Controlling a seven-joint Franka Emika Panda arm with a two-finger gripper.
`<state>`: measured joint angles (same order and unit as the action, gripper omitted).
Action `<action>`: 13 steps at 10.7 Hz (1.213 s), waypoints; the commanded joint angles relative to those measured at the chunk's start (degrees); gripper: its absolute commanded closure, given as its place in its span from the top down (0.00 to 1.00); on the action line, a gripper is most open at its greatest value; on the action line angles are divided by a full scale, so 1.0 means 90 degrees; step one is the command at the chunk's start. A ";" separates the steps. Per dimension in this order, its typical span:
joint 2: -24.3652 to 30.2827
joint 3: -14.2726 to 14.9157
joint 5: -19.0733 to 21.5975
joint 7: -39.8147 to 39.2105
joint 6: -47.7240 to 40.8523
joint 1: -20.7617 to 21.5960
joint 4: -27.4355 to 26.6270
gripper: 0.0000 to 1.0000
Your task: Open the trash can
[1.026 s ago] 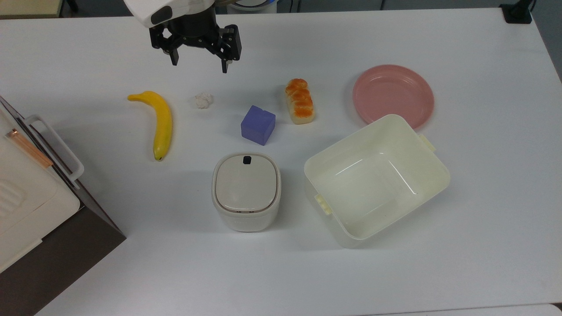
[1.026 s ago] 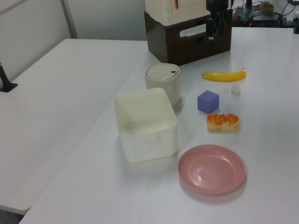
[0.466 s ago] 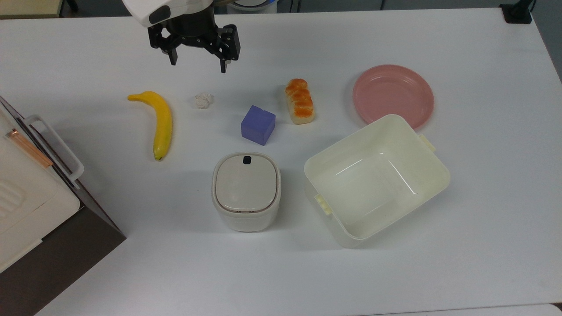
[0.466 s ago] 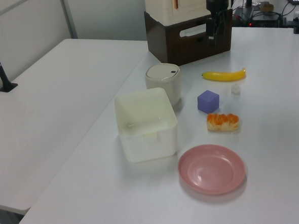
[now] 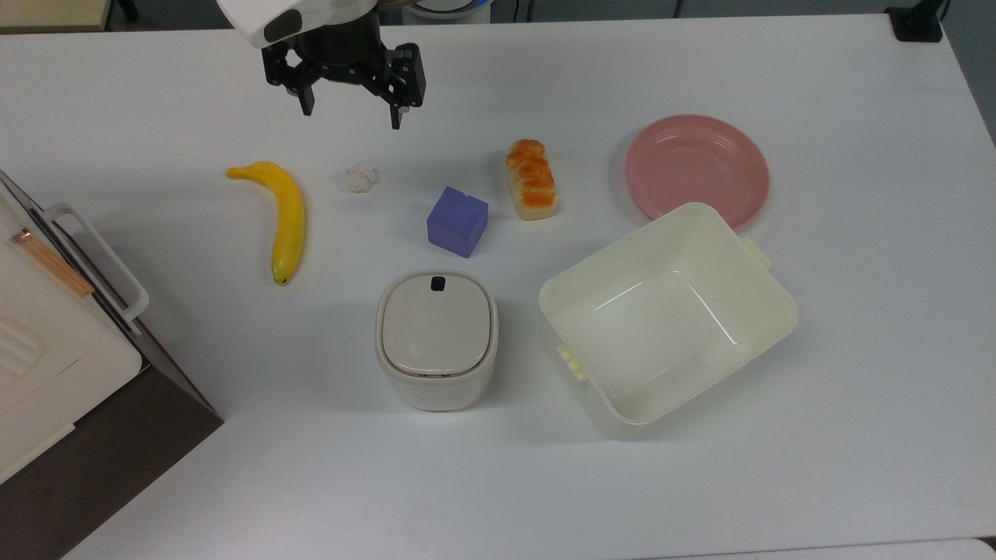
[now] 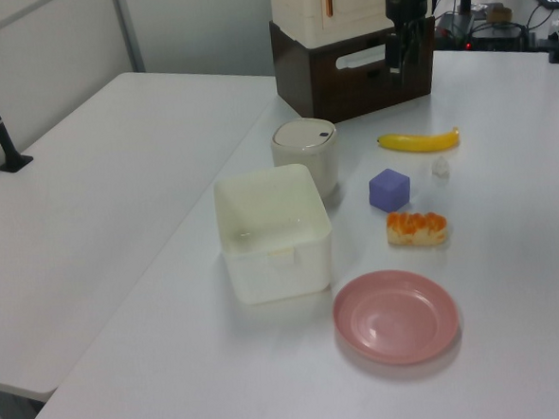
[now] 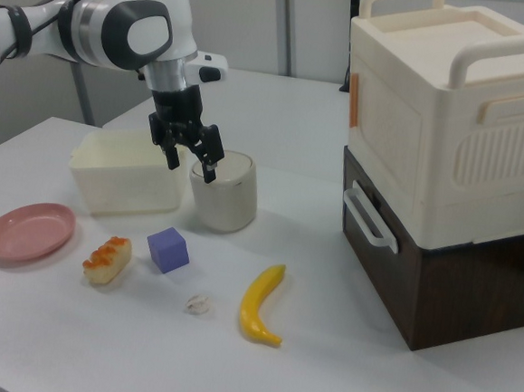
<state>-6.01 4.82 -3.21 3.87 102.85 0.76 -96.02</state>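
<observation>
Tool: the tool hung above the desk with its fingers spread apart, holding nothing, near the top view's upper edge.
Trash can: the trash can stood upright, lid shut, just beside the tub, on the top view's left of it.
Nearby: banana and purple block lay between.

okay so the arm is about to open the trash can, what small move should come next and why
Probably carry the gripper across the table toward the trash can. It hangs open and empty near the table's far edge, apart from the can, whose lid is shut with its black button untouched.
</observation>
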 commanded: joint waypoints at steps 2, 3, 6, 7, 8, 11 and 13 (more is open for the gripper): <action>0.0023 0.0022 0.0074 -0.0108 -0.0129 -0.0006 0.0053 1.00; 0.0013 0.0031 0.0064 -0.0185 -0.0081 -0.0006 0.0053 0.96; -0.0006 0.0051 0.0200 -0.0624 -0.0032 -0.0006 0.0053 0.58; -0.0026 0.0061 0.0288 -0.0654 0.0200 -0.0016 0.0053 0.50; -0.0065 0.0061 0.0424 -0.0597 0.0522 -0.0016 0.0024 0.39; -0.0386 0.0051 0.0853 -0.0606 0.1381 0.0043 0.0034 0.23; -0.0649 0.0012 0.1216 -0.0567 0.2191 0.0130 0.0053 0.23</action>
<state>-9.51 4.92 4.38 0.04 115.93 0.89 -96.06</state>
